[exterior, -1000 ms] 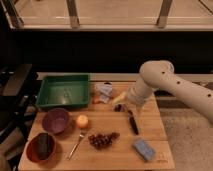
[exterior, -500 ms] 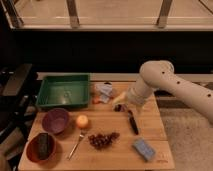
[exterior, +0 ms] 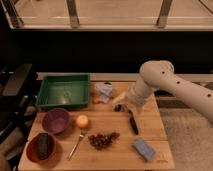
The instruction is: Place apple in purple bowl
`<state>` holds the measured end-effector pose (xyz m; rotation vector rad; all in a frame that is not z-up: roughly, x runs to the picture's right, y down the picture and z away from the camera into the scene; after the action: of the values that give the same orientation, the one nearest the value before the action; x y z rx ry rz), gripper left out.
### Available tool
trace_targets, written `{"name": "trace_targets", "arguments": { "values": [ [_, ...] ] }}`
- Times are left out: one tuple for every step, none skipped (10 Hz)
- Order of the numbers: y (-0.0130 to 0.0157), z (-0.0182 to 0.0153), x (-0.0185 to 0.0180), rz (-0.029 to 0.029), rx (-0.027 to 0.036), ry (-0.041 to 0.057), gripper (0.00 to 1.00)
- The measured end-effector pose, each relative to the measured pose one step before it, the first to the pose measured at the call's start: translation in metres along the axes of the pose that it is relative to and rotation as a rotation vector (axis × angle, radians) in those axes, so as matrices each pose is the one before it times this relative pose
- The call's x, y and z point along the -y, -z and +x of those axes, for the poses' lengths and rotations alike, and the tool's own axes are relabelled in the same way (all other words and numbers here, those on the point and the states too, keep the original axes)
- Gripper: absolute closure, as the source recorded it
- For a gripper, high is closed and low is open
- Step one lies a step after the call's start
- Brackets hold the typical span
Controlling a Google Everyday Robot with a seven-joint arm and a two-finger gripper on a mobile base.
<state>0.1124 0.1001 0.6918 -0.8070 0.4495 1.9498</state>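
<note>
Apple (exterior: 82, 121) sits on the tabletop (exterior: 152, 126) toward its left edge, just beside the purple bowl (exterior: 54, 120) and not yet in it. The claw (exterior: 120, 106) hangs near the middle of the far edge, well apart from the fruit, and whether it is open or closed cannot be told. Risk lies in the reach across: nudged off-centre, the round, glossy fruit could roll toward the grapes (exterior: 102, 140) or the fork (exterior: 77, 144), and the reddish-brown bowl (exterior: 30, 151) at the near-left corner, 1 of 2 bowls, could be mistaken for the target.
</note>
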Motion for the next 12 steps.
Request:
{"name": "trace_targets", "arguments": {
  "values": [
    [0.0, 0.00001, 0.00002, -0.00004, 0.0, -0.00004, 0.2],
    [-0.0001, -0.00008, 0.0001, 0.0015, 0.00125, 0.00124, 0.2],
    [0.00068, -0.00068, -0.00056, 0.00006, 0.00467, 0.00143, 0.2],
    [0.00122, -0.00204, -0.00298, -0.00719, 0.00588, 0.01098, 0.2],
    [-0.00149, -0.00145, -0.00913, -0.01503, 0.00275, 0.01738, 0.2],
    [-0.00529, 0.00038, -0.01686, -0.01882, 0.00013, 0.02687, 0.2],
    [-0.00577, 0.00137, -0.01408, -0.00903, -0.00155, 0.01887, 0.2],
    [-0.01196, 0.00382, -0.02516, -0.01238, -0.00846, 0.02175, 0.2],
    [-0.01078, 0.00389, -0.02139, -0.01231, -0.01142, 0.01769, 0.2],
    [-0.01302, 0.0048, -0.02351, -0.01169, -0.01498, 0.02291, 0.2],
    [-0.00985, 0.00364, -0.01775, -0.01114, -0.00971, 0.01552, 0.2],
    [-0.01161, 0.00442, -0.02063, -0.01437, -0.00971, 0.02329, 0.2]
  ]
}}
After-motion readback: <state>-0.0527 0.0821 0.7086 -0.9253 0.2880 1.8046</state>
